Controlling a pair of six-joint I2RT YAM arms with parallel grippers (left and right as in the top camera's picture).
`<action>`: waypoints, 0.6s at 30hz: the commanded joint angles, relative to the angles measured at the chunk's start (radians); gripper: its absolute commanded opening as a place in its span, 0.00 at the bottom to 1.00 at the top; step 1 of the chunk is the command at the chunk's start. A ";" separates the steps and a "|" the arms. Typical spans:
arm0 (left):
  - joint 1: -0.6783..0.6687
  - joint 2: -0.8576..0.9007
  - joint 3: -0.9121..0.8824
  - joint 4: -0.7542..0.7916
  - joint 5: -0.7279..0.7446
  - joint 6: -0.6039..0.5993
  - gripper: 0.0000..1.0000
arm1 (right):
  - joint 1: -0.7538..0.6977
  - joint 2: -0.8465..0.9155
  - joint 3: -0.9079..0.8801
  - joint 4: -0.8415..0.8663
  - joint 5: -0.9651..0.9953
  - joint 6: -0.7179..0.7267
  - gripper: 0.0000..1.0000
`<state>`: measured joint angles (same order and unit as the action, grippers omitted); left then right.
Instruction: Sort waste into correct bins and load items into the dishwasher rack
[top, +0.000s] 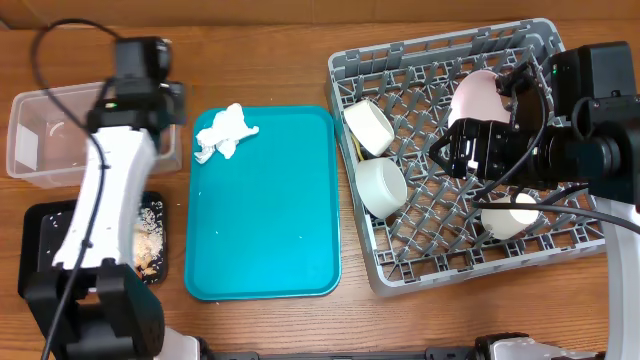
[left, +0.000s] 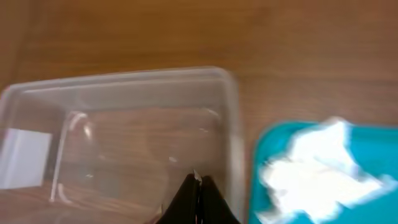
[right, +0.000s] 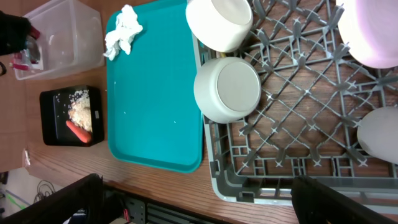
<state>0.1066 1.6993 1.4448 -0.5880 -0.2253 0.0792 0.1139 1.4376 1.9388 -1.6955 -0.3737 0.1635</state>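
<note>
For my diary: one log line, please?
left gripper shut over clear rectangular plastic tub | right gripper open over square grey plastic rack

Napkin (top: 224, 132) on tray (top: 270, 230), tub (top: 50, 135) left of it, bowls (top: 370, 125) in rack (top: 440, 250) right

Crumpled white napkin (top: 225, 132) lies near clear tub (top: 45, 140). Black tray (right: 53, 121) holds beige crumbs (right: 79, 109) and orange carrot (right: 78, 130). Two pale bowls (right: 227, 89), pink plate (top: 475, 97), white cup (top: 510, 215) sit in grey rack (right: 261, 186).

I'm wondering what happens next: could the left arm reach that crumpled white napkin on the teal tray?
Probably yes. The napkin lies alone on the teal tray, nothing over it, beside the clear tub where the left gripper hangs. Its jaws are shut, so they must open first.
</note>
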 joint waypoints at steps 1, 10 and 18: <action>0.105 0.063 0.006 0.059 0.132 0.037 0.32 | 0.004 -0.001 0.005 0.002 0.006 -0.006 1.00; 0.096 0.049 0.070 0.006 0.418 0.037 0.69 | 0.004 -0.001 0.005 0.003 0.006 -0.006 1.00; -0.141 0.142 0.060 -0.060 0.213 0.085 0.77 | 0.004 -0.001 0.005 0.003 0.006 -0.006 1.00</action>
<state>0.0372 1.7790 1.4876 -0.6537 0.1024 0.1345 0.1139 1.4376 1.9388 -1.6951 -0.3737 0.1631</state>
